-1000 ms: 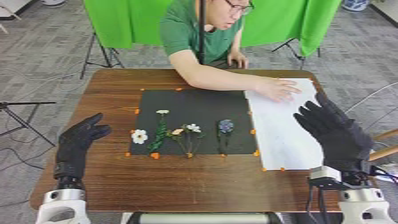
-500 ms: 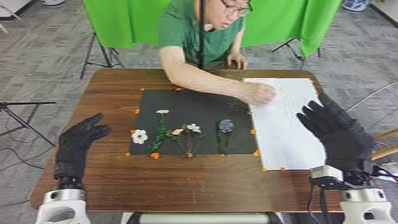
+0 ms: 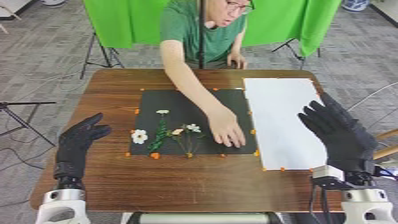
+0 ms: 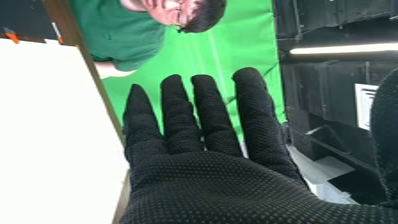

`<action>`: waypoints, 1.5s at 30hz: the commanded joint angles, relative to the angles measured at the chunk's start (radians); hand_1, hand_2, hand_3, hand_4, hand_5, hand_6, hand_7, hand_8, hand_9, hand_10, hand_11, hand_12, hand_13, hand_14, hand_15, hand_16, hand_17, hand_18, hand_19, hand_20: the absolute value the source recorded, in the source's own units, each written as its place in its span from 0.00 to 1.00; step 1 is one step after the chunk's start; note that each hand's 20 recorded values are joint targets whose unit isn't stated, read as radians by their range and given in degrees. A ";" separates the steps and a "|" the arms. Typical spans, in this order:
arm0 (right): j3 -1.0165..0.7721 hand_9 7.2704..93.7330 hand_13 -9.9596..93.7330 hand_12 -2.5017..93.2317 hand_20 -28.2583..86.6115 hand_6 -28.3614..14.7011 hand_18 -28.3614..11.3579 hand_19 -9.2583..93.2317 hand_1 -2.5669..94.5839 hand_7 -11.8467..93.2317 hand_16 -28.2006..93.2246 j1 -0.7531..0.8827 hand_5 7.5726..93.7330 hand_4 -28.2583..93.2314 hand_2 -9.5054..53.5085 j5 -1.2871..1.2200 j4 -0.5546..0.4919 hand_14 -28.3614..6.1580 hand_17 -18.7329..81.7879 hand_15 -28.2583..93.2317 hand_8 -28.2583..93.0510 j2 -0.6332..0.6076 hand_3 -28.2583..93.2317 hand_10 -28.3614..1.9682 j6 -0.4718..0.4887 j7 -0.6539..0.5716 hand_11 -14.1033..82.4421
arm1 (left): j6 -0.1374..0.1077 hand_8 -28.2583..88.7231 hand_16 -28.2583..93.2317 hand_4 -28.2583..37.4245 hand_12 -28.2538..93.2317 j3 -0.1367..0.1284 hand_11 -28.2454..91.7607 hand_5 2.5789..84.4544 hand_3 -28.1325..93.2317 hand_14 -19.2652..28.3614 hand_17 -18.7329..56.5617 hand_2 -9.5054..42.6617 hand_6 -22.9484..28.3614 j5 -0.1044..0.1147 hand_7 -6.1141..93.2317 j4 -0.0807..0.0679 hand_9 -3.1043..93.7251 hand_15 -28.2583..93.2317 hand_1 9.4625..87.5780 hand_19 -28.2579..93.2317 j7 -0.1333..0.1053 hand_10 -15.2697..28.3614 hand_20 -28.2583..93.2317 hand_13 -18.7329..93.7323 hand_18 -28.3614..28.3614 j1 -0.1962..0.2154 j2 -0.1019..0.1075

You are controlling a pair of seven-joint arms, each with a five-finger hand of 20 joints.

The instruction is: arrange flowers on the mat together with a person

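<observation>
Movement is all the person's: the person's hand [image 3: 225, 129] has left the white sheet [image 3: 282, 120] beside the black mat [image 3: 149, 102] and now lies spread over the mat's right part, palm down. It covers the spot where the blue flower lay — whether that flower, or anything just brought over, sits under the palm, I cannot tell.

On the mat's left part, the leafy-stemmed flower [image 3: 162, 131], the loose white flower head [image 3: 139, 136] and the cream bloom [image 3: 178, 131] lie as before. So I'd judge the arrangement is being filled or adjusted towards the mat's right side.

Both robot hands have kept their places over the desk [image 3: 195, 185]: the right hand [image 3: 342, 137] open and empty, right of the mat over the sheet's right part; the left hand [image 3: 78, 137] mostly closed, left of the mat. Best to wait — reaching in now could bump the person's arm or drag a stem.
</observation>
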State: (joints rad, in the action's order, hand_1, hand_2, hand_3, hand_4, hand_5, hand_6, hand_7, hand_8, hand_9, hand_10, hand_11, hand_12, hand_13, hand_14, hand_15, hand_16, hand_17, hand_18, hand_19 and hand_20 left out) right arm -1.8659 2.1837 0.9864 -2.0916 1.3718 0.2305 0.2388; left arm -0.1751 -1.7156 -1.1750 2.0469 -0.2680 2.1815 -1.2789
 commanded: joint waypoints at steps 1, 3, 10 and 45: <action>-0.006 0.33 0.38 0.17 0.47 0.64 0.28 0.15 0.14 0.18 0.37 0.018 0.35 0.09 0.04 0.007 -0.003 0.41 0.34 0.30 0.17 0.015 0.87 0.45 -0.004 0.012 0.18 | 0.009 0.19 0.22 0.12 0.36 0.000 0.41 0.60 0.81 0.80 0.44 0.17 0.51 -0.001 0.19 0.001 0.62 0.42 0.21 0.34 0.008 0.71 0.41 0.61 0.74 0.016 -0.004; -0.007 0.33 0.38 0.17 0.47 0.64 0.28 0.15 0.14 0.18 0.37 0.021 0.35 0.09 0.04 0.007 -0.004 0.41 0.34 0.30 0.17 0.019 0.87 0.45 -0.006 0.016 0.18 | 0.008 0.19 0.22 0.12 0.36 0.000 0.41 0.60 0.81 0.80 0.44 0.17 0.51 -0.002 0.19 0.001 0.62 0.42 0.21 0.34 0.006 0.71 0.41 0.61 0.74 0.016 -0.005; -0.011 0.33 0.38 0.17 0.47 0.64 0.28 0.15 0.14 0.18 0.37 0.025 0.35 0.09 0.03 0.009 -0.003 0.41 0.34 0.30 0.17 0.022 0.87 0.45 -0.003 0.016 0.18 | 0.007 0.19 0.22 0.12 0.36 0.000 0.41 0.60 0.81 0.79 0.44 0.17 0.51 -0.001 0.19 0.002 0.62 0.42 0.21 0.34 0.004 0.71 0.41 0.61 0.74 0.016 -0.005; -0.024 0.64 0.47 0.16 0.48 0.68 0.38 0.11 0.22 0.20 0.31 -0.009 0.61 0.07 0.36 -0.004 0.011 0.55 0.39 0.34 0.16 0.002 0.85 0.56 -0.041 0.029 0.23 | -0.001 0.19 0.22 0.12 0.36 0.003 0.41 0.60 0.81 0.79 0.45 0.17 0.51 -0.001 0.19 -0.001 0.62 0.42 0.21 0.34 -0.006 0.71 0.41 0.61 0.73 0.008 -0.005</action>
State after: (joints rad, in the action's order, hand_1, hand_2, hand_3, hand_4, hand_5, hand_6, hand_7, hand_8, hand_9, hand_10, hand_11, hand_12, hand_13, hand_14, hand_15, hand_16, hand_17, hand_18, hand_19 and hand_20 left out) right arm -1.8798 2.1638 0.9877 -2.0758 1.3741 0.2191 0.2454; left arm -0.1759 -1.7152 -1.1744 2.0491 -0.2729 2.1844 -1.2796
